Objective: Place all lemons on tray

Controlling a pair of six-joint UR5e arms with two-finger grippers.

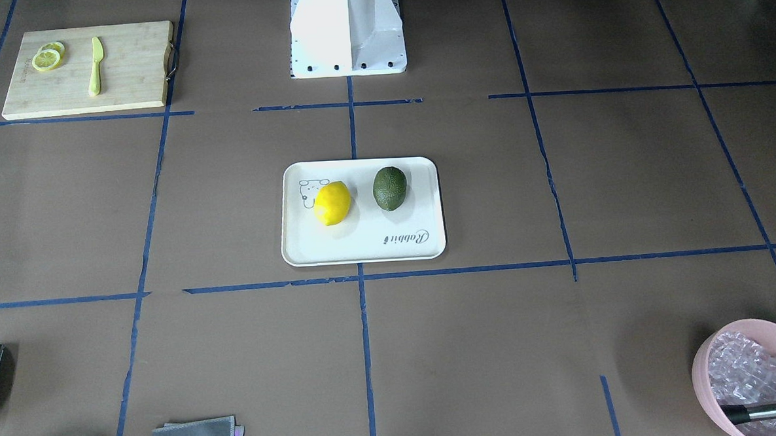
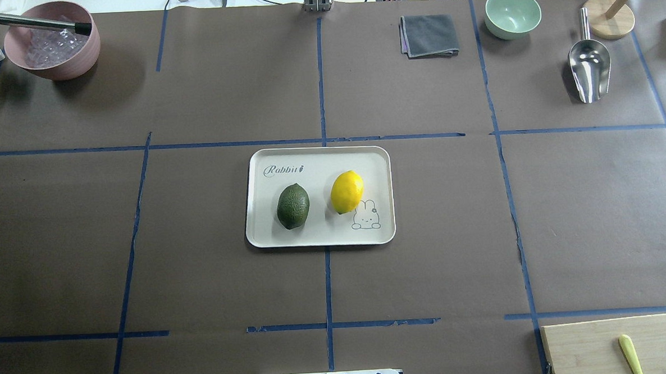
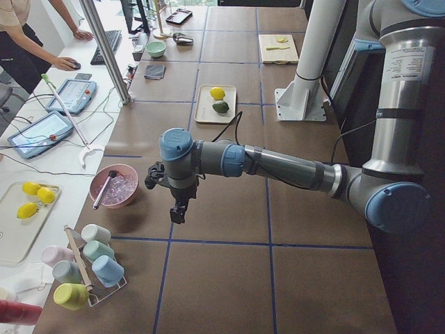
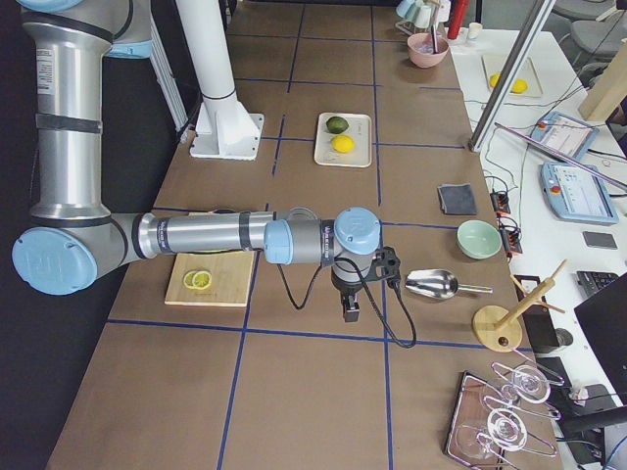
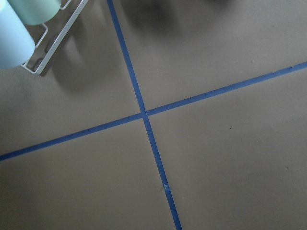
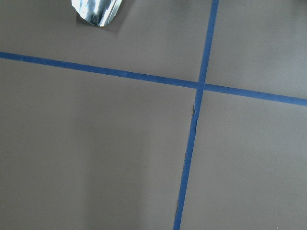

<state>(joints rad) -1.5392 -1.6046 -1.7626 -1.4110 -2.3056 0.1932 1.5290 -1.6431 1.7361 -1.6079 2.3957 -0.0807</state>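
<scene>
- Bright yellow oval lemon (image 2: 346,191) and dark green dimpled avocado (image 2: 293,205) lie side by side, apart, on the cream-white rectangular plastic tray (image 2: 318,235) at table centre.
- Left gripper (image 3: 178,213) hangs over bare brown table near the pink bowl (image 3: 115,186); can't tell how far open, but holding nothing.
- Right gripper (image 4: 350,313) hangs near the metal scoop (image 4: 433,284); same, can't tell how far open, but empty.

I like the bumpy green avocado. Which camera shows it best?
The overhead exterior view: the green avocado lies big and unblocked on the tray, its dimples plain. The front-facing view shows it nearly as well. Both side views show it tiny and far. The wrist views miss it.
</scene>
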